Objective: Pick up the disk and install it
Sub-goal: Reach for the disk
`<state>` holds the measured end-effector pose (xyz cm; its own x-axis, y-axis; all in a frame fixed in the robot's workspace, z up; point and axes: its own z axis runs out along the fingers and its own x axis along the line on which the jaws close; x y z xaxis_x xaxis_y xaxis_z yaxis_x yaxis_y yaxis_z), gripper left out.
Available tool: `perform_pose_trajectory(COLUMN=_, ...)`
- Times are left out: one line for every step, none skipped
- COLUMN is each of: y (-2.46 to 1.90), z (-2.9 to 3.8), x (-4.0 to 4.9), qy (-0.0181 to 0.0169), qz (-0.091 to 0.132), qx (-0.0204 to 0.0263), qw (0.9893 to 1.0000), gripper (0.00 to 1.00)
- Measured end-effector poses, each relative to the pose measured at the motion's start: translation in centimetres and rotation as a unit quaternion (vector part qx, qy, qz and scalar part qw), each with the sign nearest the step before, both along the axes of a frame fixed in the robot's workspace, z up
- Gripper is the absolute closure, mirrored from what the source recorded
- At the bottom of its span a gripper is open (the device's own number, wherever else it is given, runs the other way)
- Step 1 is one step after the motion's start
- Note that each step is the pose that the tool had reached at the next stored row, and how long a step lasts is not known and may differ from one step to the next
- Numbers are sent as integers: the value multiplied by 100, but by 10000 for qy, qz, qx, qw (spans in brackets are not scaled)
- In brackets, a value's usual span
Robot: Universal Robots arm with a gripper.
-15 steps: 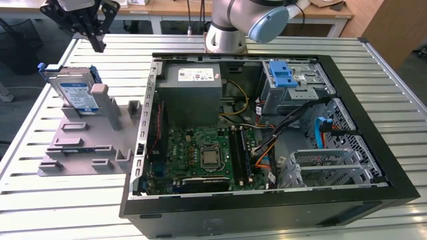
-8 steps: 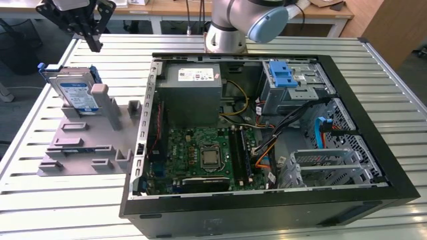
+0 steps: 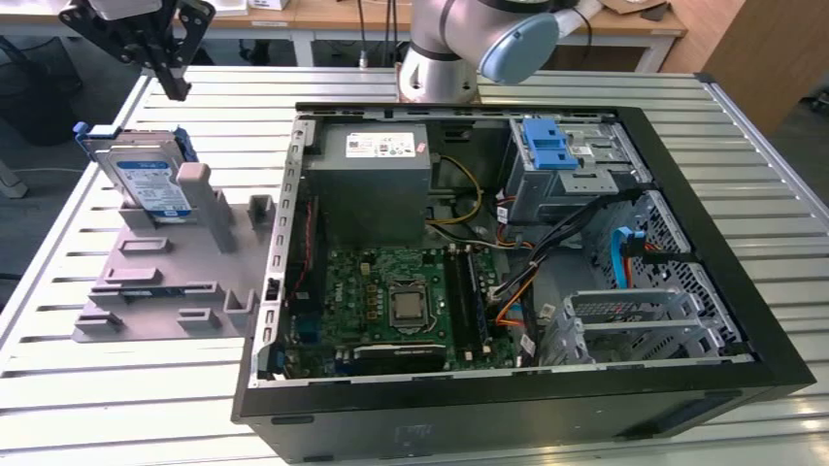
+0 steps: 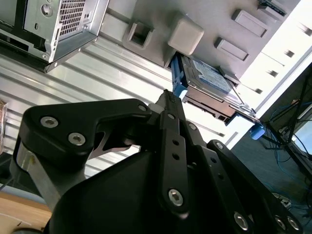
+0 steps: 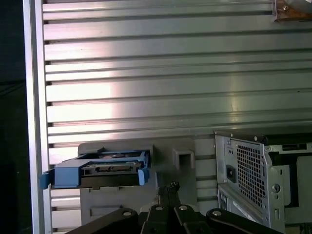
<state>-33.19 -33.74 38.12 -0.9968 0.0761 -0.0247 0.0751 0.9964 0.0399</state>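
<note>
Disk (image 3: 147, 180) pickup has not begun. The hand (image 3: 174, 87) hangs above and slightly beyond it, fingers pressed together with nothing between them and tips pointing down, not touching anything. In both wrist views the tips lie just beside the disk's upper edge. The disk stands on edge in a grey holder (image 3: 155, 282), probably so that its blue frame (image 5: 73, 176) can be gripped from above. The holder rests on the slatted surface (image 3: 116, 408), at the exterior view's left of the open computer case (image 3: 518, 413).
</note>
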Motion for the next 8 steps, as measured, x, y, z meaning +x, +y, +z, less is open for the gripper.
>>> perform_pose_trajectory(y=2, z=0, x=-11, qy=0, qz=0, qx=0, qw=10000, gripper=89)
perform_pose_trajectory(y=4, z=-1, x=-21, qy=0, qz=0, qx=0, qw=10000, gripper=89)
perform_pose_trajectory(y=6, z=-2, x=-31, qy=0, qz=0, qx=0, qw=10000, gripper=89)
perform_pose_trajectory(y=7, z=-3, x=-41, qy=0, qz=0, qx=0, qw=10000, gripper=89)
perform_pose_trajectory(y=9, z=-4, x=-52, qy=0, qz=0, qx=0, qw=10000, gripper=89)
perform_pose_trajectory(y=11, z=-4, x=-64, qy=0, qz=0, qx=0, qw=10000, gripper=89)
perform_pose_trajectory(y=13, z=-5, x=-75, qy=0, qz=0, qx=0, qw=10000, gripper=89)
perform_pose_trajectory(y=15, z=-5, x=-85, qy=0, qz=0, qx=0, qw=10000, gripper=89)
